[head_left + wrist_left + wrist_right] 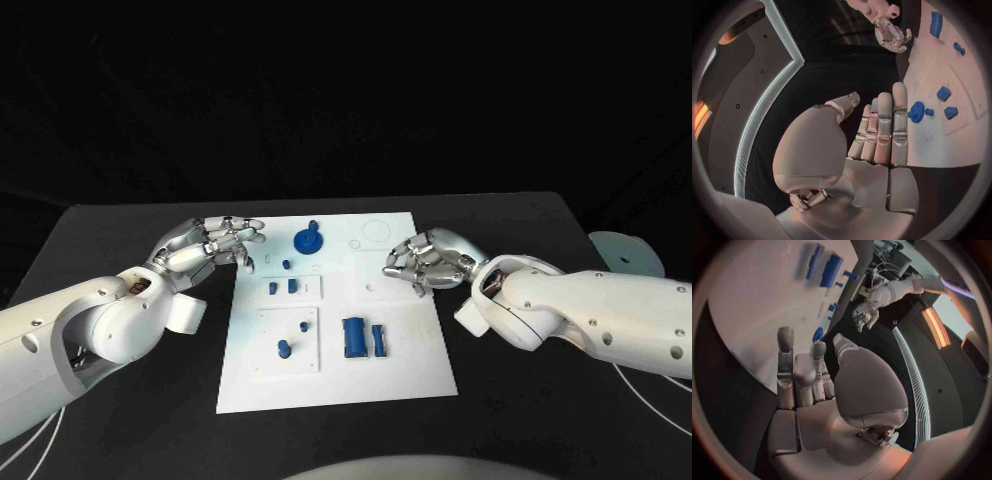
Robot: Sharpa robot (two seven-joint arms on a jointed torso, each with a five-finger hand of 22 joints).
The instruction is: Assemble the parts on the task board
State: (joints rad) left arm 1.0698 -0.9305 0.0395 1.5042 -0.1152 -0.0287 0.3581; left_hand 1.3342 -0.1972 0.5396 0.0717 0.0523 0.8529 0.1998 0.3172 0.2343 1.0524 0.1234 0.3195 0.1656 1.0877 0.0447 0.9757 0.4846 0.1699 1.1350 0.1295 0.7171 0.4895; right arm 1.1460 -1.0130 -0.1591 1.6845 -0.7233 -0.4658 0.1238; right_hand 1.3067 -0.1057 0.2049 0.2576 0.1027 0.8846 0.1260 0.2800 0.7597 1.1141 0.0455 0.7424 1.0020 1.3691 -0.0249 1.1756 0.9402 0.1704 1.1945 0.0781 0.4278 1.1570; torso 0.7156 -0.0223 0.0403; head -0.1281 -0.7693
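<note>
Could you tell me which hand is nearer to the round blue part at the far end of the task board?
Left. The left hand hovers just beside the round blue part; the right hand is farther, across the board.

You have one white task board point(335, 385) on the black table point(548, 420). On it you can count eight blue parts: one round knobbed piece point(309, 240), two tall blocks point(355, 336), two small blocks point(293, 286), and three small pegs point(284, 348). Two silver hands flank it, the left hand point(211, 243) and the right hand point(423, 261).

Matt white task board point(397, 370), glossy blue plastic parts point(355, 336), matt black table point(130, 225)
</note>
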